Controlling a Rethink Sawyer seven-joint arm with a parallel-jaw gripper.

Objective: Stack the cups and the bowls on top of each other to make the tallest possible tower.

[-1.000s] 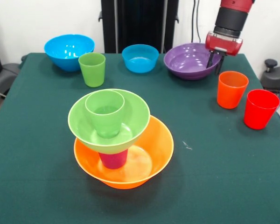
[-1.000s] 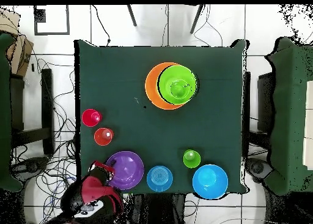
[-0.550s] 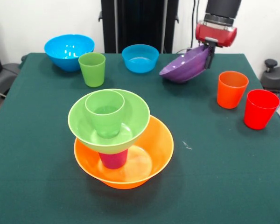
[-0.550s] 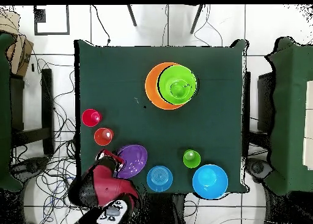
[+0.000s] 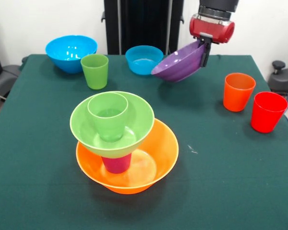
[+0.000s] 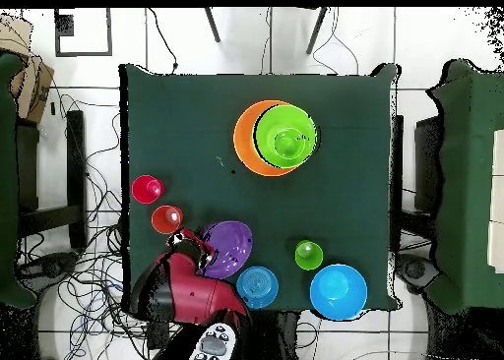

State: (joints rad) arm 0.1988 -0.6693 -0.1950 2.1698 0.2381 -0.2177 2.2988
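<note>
Tower (image 5: 120, 143) position: nearest part of the green table (image 5: 230, 191). Its base is the big orange bowl (image 5: 156, 165). A pink cup (image 5: 116, 164) stands inside the base, a green bowl (image 5: 139, 120) sits on that cup, and a green cup (image 5: 108, 115) stands in the green bowl.

Farther back on the right, the red cup (image 5: 268, 111) and the orange cup (image 5: 238, 91) stand upright, just beside each other. On the left, a second green cup (image 5: 94, 71) stands alone.

The gripper (image 5: 204, 50) pinches the rim of the purple bowl (image 5: 180, 62), fingers closed on it. The purple bowl hangs tilted, clear of the table.

At the far edge rest the smaller blue bowl (image 5: 144, 59) and the large blue bowl (image 5: 69, 51).
</note>
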